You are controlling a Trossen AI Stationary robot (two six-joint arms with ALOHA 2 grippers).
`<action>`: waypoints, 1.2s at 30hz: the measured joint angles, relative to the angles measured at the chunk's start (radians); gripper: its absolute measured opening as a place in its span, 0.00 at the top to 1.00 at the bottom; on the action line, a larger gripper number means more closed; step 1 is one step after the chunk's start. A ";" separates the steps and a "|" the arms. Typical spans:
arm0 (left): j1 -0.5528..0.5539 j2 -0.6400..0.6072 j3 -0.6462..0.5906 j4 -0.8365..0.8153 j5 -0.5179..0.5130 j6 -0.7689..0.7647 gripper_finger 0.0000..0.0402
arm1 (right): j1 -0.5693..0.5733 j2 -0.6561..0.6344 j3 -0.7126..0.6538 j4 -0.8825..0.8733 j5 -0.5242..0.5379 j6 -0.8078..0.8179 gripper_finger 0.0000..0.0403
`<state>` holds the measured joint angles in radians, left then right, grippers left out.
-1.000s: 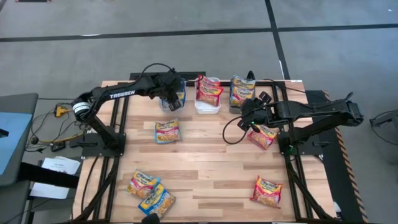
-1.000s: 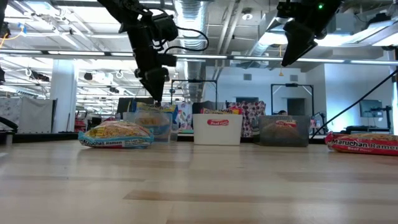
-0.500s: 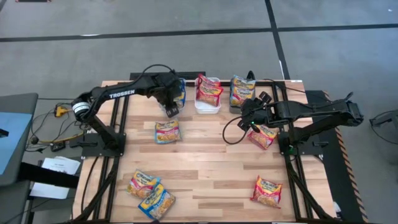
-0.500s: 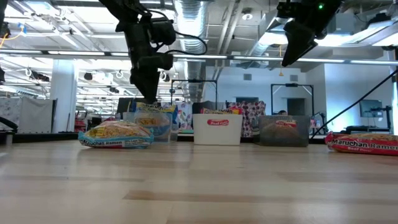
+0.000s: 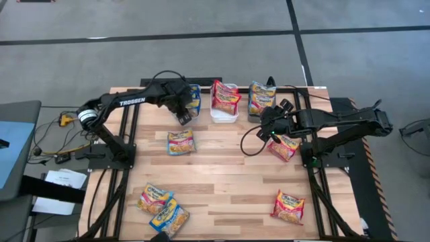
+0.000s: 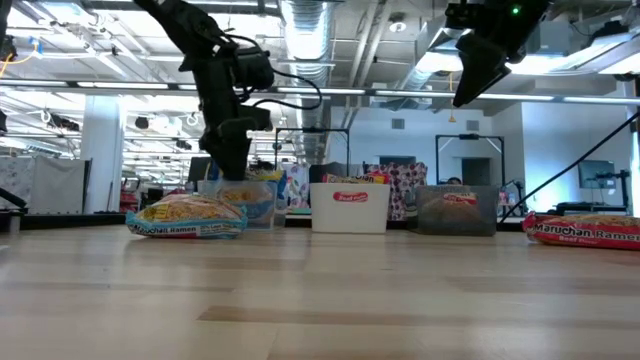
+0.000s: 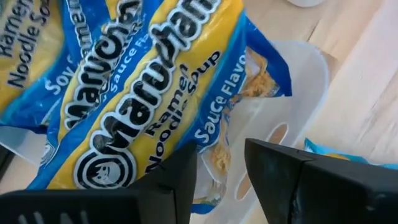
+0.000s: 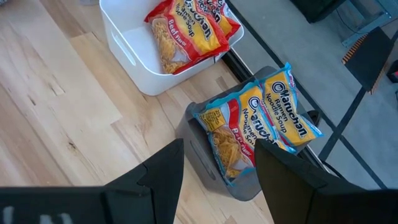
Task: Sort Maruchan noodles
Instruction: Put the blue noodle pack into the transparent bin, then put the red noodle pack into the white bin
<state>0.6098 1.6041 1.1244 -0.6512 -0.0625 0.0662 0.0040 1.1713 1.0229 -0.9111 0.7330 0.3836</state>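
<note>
A: Where are we in the sort?

B: Three bins stand in a row at the table's point(image 5: 222, 175) far edge. Taking the white bin point(image 5: 225, 114) as the marker: it holds red packets point(image 8: 186, 28), the clear bin point(image 7: 292, 87) beside it holds blue-and-yellow packets point(image 7: 143, 93), and the dark bin point(image 8: 217, 155) on its other side holds blue-and-orange ones point(image 8: 261, 121).

A: And the left gripper point(image 5: 183, 115)?

B: Just by the clear bin, on the side nearer the table's middle. Its jaws stand a little apart with nothing between them; that looks to me like a drop-off just finished.

A: The right gripper point(image 5: 272, 129)?

B: Raised above the table on the dark-bin side of the white bin, jaws parted and empty, waiting.

A: What's left?

B: Five packets lie loose. One blue-and-orange packet point(image 5: 181, 142) is nearest the white bin, toward the table's middle. Two point(image 5: 161, 208) overlap at the near corner on that side, and two reddish ones point(image 5: 289, 205) lie on the dark-bin side.

A: Next move?

B: I'd guess the left arm stays at the clear bin and leaves that nearest packet lying.
</note>
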 joint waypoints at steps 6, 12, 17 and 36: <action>0.014 0.000 -0.018 -0.004 0.081 -0.023 0.68 | 0.000 0.000 0.000 0.003 0.000 0.001 0.45; 0.011 0.000 -0.018 0.006 0.173 -0.041 0.68 | 0.000 0.000 0.000 0.003 0.000 0.001 0.45; 0.007 0.000 0.007 -0.026 0.216 -0.055 0.68 | 0.000 0.000 0.000 0.003 0.000 0.001 0.45; -0.104 -0.117 0.225 -0.273 0.073 -0.032 0.72 | 0.000 -0.029 0.001 -0.141 -0.147 0.148 0.45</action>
<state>0.5062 1.4873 1.3489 -0.9245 0.0101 0.0340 0.0044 1.1419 1.0239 -1.0519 0.5865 0.5314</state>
